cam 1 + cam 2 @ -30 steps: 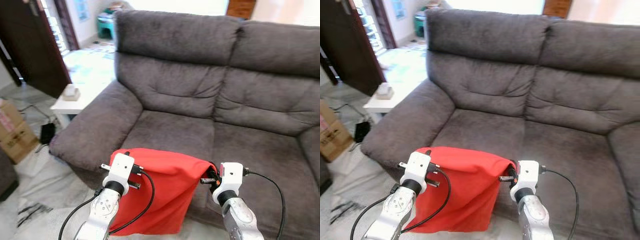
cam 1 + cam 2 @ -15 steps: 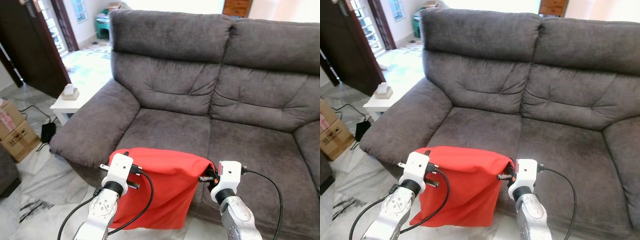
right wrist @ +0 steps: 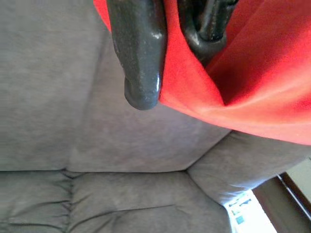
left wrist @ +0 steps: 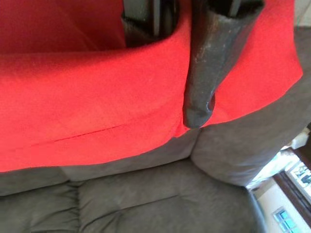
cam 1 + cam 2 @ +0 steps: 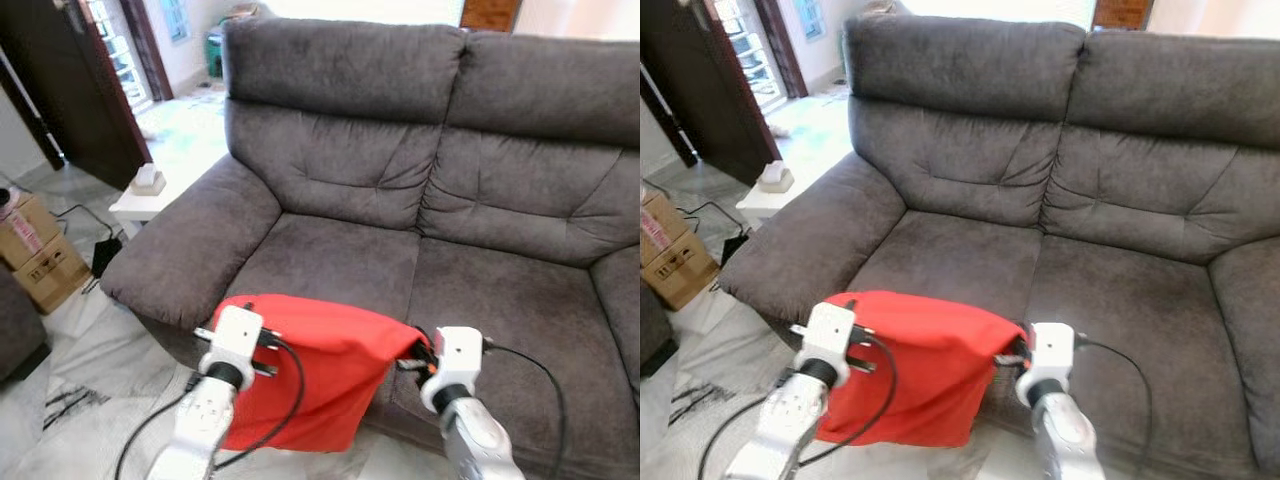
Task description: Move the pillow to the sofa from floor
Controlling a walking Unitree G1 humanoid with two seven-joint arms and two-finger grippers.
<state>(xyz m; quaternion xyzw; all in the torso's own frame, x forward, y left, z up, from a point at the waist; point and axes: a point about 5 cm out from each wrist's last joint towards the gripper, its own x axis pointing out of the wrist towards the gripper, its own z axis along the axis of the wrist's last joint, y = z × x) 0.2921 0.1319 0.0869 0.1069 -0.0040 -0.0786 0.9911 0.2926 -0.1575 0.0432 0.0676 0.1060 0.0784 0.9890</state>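
The grey sofa [image 5: 420, 200] took up most of what the robot faced, its two seat cushions bare and its left armrest nearest the doorway side. Beyond that armrest stood a small white table [image 5: 150, 198] with a little box on it, and cardboard boxes [image 5: 35, 250] sat on the marble floor [image 5: 90, 400] further left.

The red pillow [image 5: 315, 375] was off the floor, held up between the two arms just in front of the sofa's front edge. Its top edge stretched level from one arm to the other, about at seat height, while the rest of it hung down limp in front of the seat base. It looked soft and slack, more cover than stuffing.

The left gripper [image 4: 170, 63] had its fingers pinched on the pillow's upper edge, red cloth caught between them. The right gripper [image 3: 167, 58] likewise had its fingers clamped on the opposite corner, cloth bunched between them.

By my reading, the pick-up was done and the carry nearly so; the pillow had reached the sofa's edge but did not yet rest on the seat. What was left was to carry it forward over the cushion, lower it, and let go with both fingers.
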